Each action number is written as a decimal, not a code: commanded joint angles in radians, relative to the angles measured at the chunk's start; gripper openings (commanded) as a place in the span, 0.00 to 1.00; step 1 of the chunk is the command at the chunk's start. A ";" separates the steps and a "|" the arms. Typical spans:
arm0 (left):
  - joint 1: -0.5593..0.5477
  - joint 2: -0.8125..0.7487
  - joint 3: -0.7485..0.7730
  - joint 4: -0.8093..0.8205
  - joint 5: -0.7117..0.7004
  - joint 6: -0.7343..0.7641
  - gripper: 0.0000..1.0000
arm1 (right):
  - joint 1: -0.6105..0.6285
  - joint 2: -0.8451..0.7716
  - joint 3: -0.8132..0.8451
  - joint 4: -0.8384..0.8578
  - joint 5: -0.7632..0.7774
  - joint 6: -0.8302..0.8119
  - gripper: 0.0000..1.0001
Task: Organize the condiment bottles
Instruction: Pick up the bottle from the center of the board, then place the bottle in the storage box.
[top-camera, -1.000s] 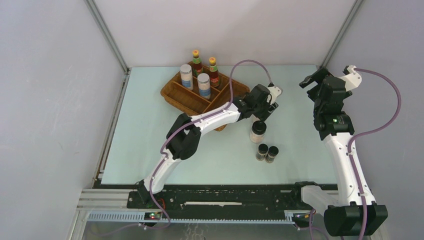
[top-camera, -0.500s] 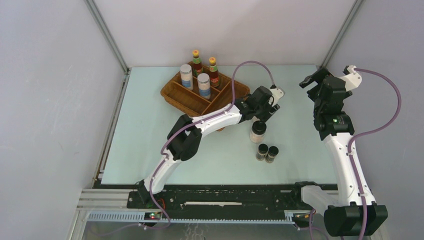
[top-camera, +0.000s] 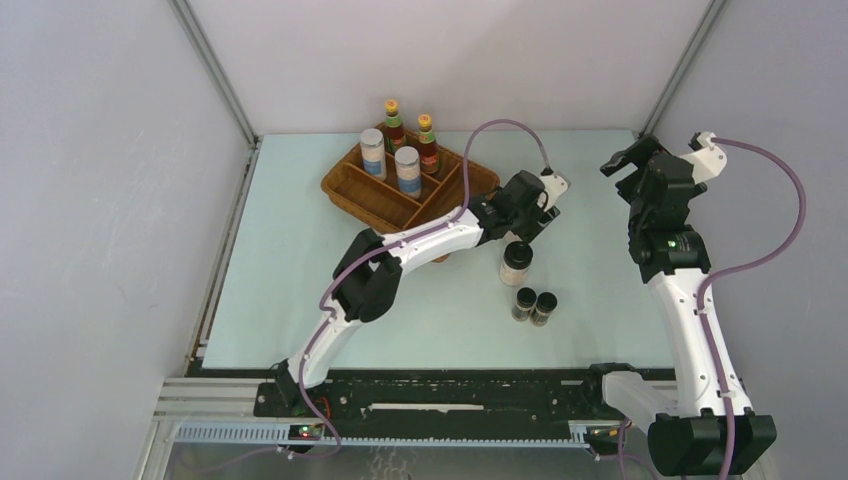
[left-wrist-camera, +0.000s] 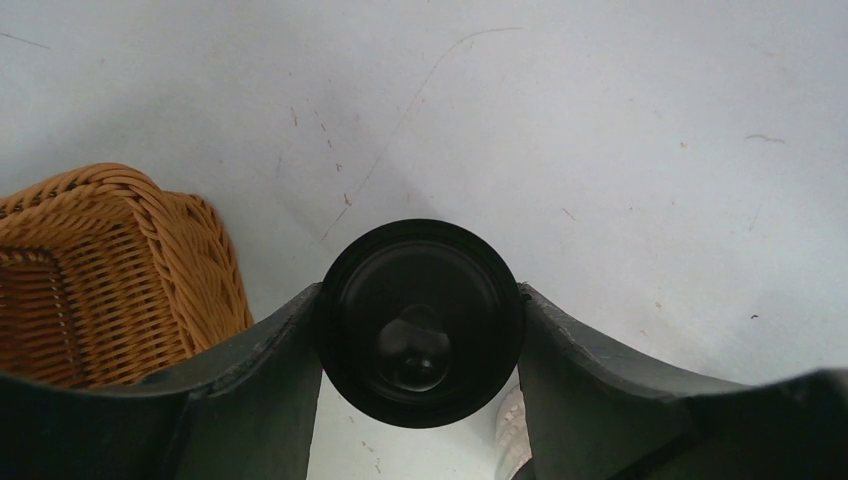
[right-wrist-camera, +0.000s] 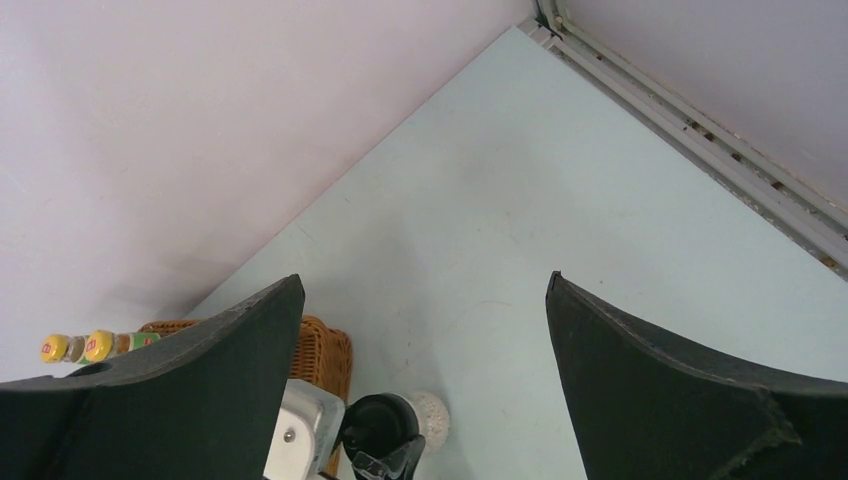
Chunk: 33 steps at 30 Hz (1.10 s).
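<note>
Tray (left-wrist-camera: 110, 270): woven wicker, tan, rough and ribbed. Shaker (left-wrist-camera: 420, 320): cap of black plastic, smooth, glossy. Table (left-wrist-camera: 600, 150): pale, matt, finely scuffed. Left fingers (left-wrist-camera: 250, 390): dark plastic, matt, edges worn lighter. Jars (top-camera: 407, 170): lids silvery, metal-looking.

The left arm (top-camera: 400, 243) rises from its base at the near left, folds sharply at the elbow and stretches its white forearm out to the right. Its wrist turns the left tool (left-wrist-camera: 420, 300) downward, and the two dark fingers (left-wrist-camera: 270, 370) press against opposite sides of the cap of a black-capped shaker (top-camera: 516, 265). The right arm (top-camera: 690, 310) stands tall on the right side, forearm nearly upright, wrist bent toward the far left. The right tool (right-wrist-camera: 425, 285) hangs high with its jaws spread wide, holding nothing.
</note>
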 joint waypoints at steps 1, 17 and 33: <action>-0.006 -0.139 0.003 0.086 -0.028 0.024 0.00 | 0.003 -0.025 0.002 0.003 0.034 0.007 1.00; -0.006 -0.248 0.005 0.077 -0.100 0.076 0.00 | 0.006 -0.016 0.001 0.003 0.049 -0.008 1.00; 0.088 -0.497 -0.147 -0.001 -0.297 -0.014 0.00 | -0.004 -0.006 0.002 0.021 0.035 -0.017 1.00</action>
